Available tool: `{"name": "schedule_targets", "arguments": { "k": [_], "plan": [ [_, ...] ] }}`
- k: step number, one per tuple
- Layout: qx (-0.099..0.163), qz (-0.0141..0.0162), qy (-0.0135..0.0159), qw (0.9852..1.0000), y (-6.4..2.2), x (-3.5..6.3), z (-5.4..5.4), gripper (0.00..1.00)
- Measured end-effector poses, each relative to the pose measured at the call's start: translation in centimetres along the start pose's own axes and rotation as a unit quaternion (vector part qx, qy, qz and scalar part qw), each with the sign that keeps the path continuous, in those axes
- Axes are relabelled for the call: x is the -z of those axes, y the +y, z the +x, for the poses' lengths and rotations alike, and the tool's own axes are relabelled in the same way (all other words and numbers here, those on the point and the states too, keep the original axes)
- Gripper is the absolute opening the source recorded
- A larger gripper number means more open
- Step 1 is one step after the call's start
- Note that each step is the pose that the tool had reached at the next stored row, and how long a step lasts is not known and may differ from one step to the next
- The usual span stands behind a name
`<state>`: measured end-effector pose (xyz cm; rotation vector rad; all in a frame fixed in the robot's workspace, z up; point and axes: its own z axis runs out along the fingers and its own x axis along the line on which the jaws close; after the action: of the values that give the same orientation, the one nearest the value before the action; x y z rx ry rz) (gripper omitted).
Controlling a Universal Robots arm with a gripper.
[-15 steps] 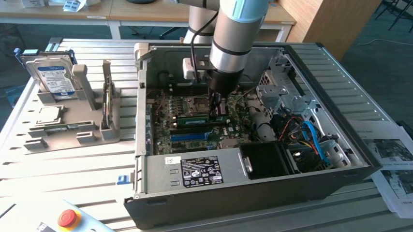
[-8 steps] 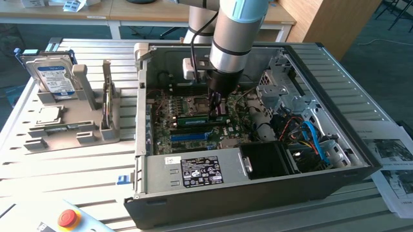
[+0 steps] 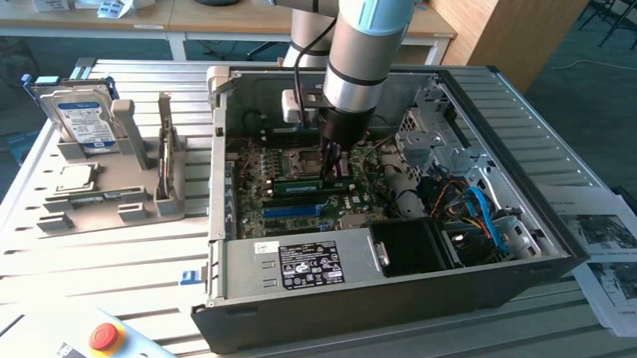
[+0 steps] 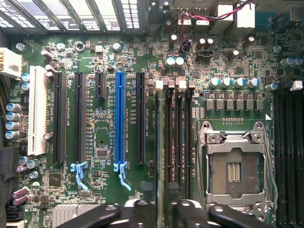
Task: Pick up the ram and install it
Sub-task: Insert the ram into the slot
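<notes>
Wrist view puts me straight above the motherboard (image 4: 104, 142), and the ram (image 4: 161, 142) shows edge-on as a long, thin green strip. It stands upright in the bank of memory slots between the CPU socket (image 4: 235, 166) and the black expansion slots, in the slot farthest from the socket. The claw (image 4: 164, 211) hangs directly over it, its two dark fingers (image 4: 140, 211) nearly shut with the stick's top edge running between them; they may be gripping it.

From the exterior view the ram (image 3: 298, 181) reads as a low green bar seated on the board, just under the claw (image 3: 336, 171), which reaches down through the open side of the computer case (image 3: 398, 298).

Room is tight sideways: the neighbouring memory slots sit just beside the stick, and the blue slot (image 4: 119, 118) lies a little further off. The socket is low and flat. The drive cage (image 3: 438, 142) and loose cables (image 3: 478, 209) crowd the exterior view's right, the power supply (image 3: 298, 265) closes the near end, and the case wall stands on the left. Straight up the way is open. The hard drive (image 3: 85, 119) sits well apart in its holder on the worktop (image 3: 119, 246).
</notes>
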<state>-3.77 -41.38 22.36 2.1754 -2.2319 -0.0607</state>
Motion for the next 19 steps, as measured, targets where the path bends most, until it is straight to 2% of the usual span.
{"name": "schedule_targets", "arguments": {
  "k": [1,2,19],
  "plan": [
    [0.0,0.0,0.0,1.0,0.0,0.0,0.0,0.25],
    [0.0,0.0,0.0,1.0,0.0,0.0,0.0,0.31],
    [0.0,0.0,-0.0001,1.0,0.01,0.11,0.0,0.31]
  ]
}}
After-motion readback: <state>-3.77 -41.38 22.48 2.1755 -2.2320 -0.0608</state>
